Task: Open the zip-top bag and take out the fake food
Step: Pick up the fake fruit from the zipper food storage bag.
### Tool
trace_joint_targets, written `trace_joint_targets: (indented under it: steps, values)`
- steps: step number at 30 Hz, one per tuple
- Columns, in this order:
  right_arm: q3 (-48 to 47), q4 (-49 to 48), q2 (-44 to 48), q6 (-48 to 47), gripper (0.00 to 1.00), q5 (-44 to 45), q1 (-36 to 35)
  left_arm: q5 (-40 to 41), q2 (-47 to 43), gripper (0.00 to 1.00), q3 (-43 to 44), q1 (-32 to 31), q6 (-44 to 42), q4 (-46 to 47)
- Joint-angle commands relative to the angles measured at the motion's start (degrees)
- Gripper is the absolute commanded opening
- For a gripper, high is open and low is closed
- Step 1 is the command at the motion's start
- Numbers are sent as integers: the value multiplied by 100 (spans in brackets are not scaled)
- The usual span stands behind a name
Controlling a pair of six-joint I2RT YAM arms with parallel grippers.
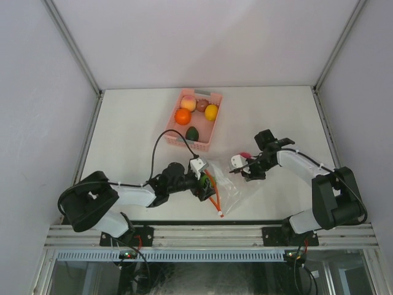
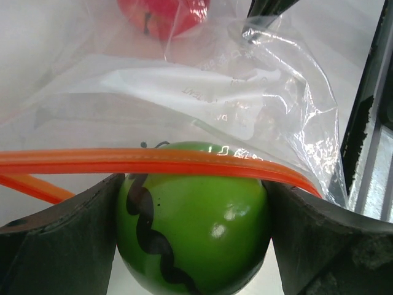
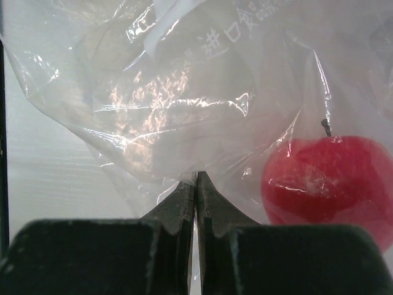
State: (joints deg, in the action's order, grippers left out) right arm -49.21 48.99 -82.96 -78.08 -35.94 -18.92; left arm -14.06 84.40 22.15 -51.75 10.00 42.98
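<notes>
The zip-top bag (image 1: 232, 184) lies on the table (image 1: 135, 123) at lower centre of the top view, between both arms. At its mouth, a green fruit (image 2: 193, 215) is clamped in the jaws of the left arm (image 1: 132, 193), just under the orange zipper strip (image 2: 153, 161). The jaws of the right arm (image 1: 301, 161) are pressed together on the film, a red fruit (image 3: 328, 184) bagged beside them. The left arm is stretched low, pointing rightward; withdrawal would likely run leftward.

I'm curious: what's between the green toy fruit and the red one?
Crinkly clear plastic bag and its orange zipper strip, in the left wrist view.
</notes>
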Motion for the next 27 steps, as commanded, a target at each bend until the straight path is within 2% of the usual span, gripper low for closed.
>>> trace_joint_targets:
  steps: [1, 4, 11, 19, 27]
  values:
    - [-142, -228, 47, 275, 0, -11, 83, -366, -408, 21, 623, 159, 497, -1646]
    - [-147, -287, 85, 362, 0, -15, 120, -504, -554, 19, 747, 287, 821, -2139]
    - [-111, -461, 144, 530, 0, 30, 199, -799, -1198, 17, 721, 577, 1505, -2663]
    - [-111, -611, 237, 759, 4, 94, 213, -722, -1984, 14, 358, 792, 2355, -2612]
    - [-33, -659, 655, 817, 43, -149, 265, -859, -2623, 12, 117, 1263, 3346, -2086]
